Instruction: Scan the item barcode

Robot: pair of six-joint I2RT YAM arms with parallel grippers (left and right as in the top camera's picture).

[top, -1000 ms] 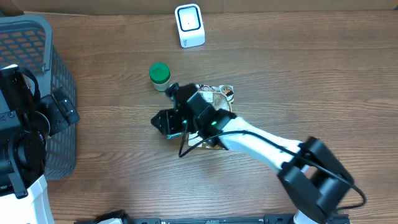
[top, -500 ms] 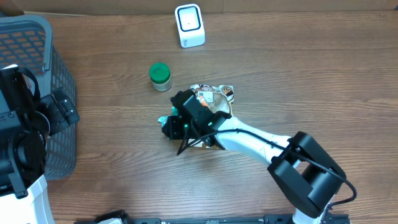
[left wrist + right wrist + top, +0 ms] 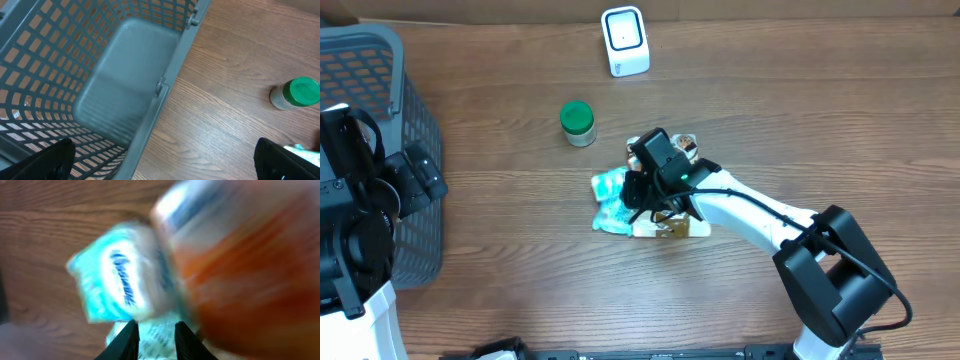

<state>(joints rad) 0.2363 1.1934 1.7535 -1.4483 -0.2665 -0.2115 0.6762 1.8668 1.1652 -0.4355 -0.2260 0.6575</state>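
The teal packet (image 3: 609, 200), a crinkled white-and-teal wrapper with blue lettering, lies on the table (image 3: 800, 120) well nearer the robot than the scanner (image 3: 625, 40), touching an orange-brown pouch (image 3: 672, 226); the right gripper (image 3: 156, 339) has its fingers close together over a second teal packet beside that wrapper; bare wood lies between packet and scanner; a green-lidded jar (image 3: 577, 122) stands left of that stretch; the basket (image 3: 380, 60) sits far left of the scanner, beside the left gripper (image 3: 165, 160), whose jaws are spread wide.

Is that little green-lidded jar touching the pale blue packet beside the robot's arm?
Apart. The overhead view shows a strip of bare table between the green-lidded jar and the pale blue packet.
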